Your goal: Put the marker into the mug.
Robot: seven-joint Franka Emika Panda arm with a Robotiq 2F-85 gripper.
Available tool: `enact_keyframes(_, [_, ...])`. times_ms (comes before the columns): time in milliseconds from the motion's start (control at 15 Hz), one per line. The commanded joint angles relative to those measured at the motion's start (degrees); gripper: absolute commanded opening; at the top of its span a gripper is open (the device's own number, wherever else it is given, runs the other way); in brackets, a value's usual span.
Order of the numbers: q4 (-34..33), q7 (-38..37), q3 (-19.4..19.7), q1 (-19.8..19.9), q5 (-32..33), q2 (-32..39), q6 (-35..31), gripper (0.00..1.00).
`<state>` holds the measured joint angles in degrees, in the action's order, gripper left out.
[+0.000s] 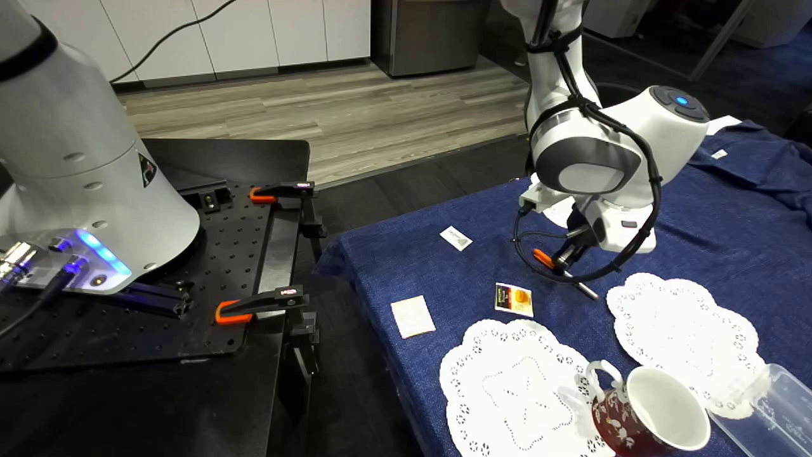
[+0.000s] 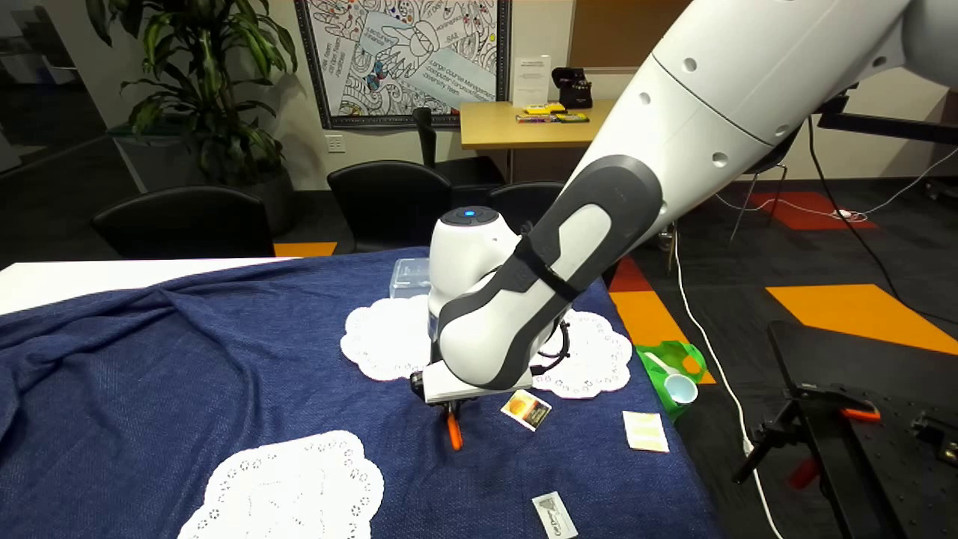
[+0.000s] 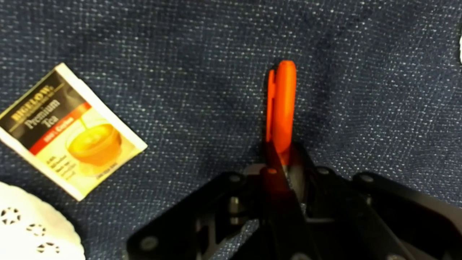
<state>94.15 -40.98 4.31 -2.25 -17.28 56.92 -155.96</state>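
Marker (image 3: 284, 108) pinched in my end effector (image 3: 285, 160), I should lift straight up before swinging toward the mug (image 1: 644, 412), five o'clock from me in an exterior view.

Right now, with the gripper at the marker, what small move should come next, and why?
I'd probably try a short, straight lift. In the wrist view, the gripper looks closed on the marker near its orange end. The marker is on or just above the blue cloth; I can't tell which. The mug stands apart, mouth upward, so height should help clear its rim.
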Motion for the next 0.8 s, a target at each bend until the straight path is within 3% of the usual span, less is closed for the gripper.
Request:
enact_keyframes(0, [2.5, -1.9, 1.8, -2.1, -0.1, -3.3, 1.3, 0.03])
enact_keyframes(200, [4.6, -2.3, 3.0, -3.2, 0.4, -5.9, 2.1, 0.03])
enact_keyframes(733, [7.7, -13.0, 13.7, -10.5, 8.4, -12.4, 5.7, 0.03])
